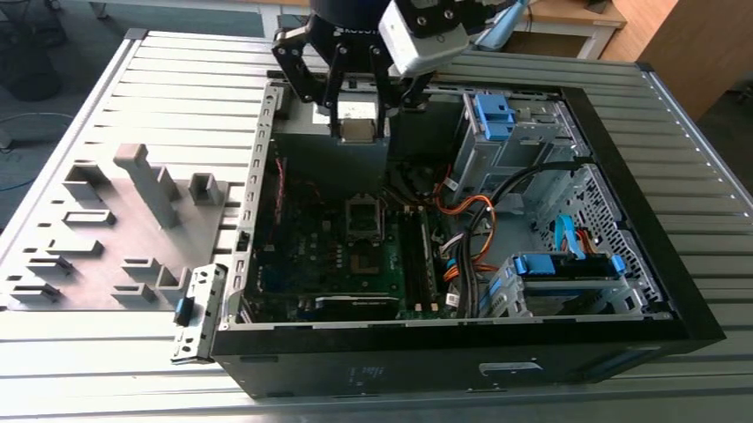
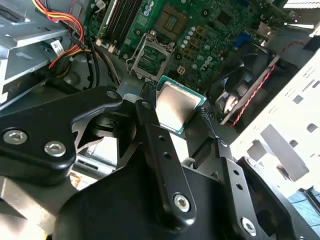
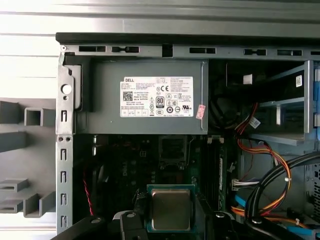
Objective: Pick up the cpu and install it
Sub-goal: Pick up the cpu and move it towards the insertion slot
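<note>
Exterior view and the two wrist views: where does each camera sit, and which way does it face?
Exterior view: off the arm, above, looking down into the open computer case; the tool shows holding the cpu.
First wrist view: on the wrist, facing the power supply and socket; tool tips show.
Second wrist view: on the wrist, behind the tool's fingers, facing the socket.
Both wrist views share the gripped cpu and socket.
</note>
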Robot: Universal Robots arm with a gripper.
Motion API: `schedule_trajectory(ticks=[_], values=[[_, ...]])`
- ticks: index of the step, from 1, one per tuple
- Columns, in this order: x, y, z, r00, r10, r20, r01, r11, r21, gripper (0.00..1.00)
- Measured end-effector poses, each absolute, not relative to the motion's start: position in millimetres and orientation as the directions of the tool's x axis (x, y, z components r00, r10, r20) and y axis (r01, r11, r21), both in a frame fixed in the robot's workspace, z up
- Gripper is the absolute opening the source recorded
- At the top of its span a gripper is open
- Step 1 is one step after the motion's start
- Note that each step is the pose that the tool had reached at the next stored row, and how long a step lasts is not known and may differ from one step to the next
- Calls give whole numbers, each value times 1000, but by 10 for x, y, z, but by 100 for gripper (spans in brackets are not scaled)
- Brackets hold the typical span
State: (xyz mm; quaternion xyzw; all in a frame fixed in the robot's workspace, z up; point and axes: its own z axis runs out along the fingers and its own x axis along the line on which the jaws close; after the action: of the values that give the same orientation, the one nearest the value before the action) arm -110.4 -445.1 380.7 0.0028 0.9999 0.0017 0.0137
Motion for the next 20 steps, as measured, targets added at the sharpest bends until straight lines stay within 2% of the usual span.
schedule_trajectory(ticks=[12,13,15,20], values=[[-1104,-4503,3744,-998,57,-28,57,998,3,47],[-1102,-4503,3742,-998,57,-25,57,998,3,47],[-1099,-4503,3740,-998,57,0,57,998,3,47],[-1100,-4503,3741,-998,57,4,57,998,2,47]])
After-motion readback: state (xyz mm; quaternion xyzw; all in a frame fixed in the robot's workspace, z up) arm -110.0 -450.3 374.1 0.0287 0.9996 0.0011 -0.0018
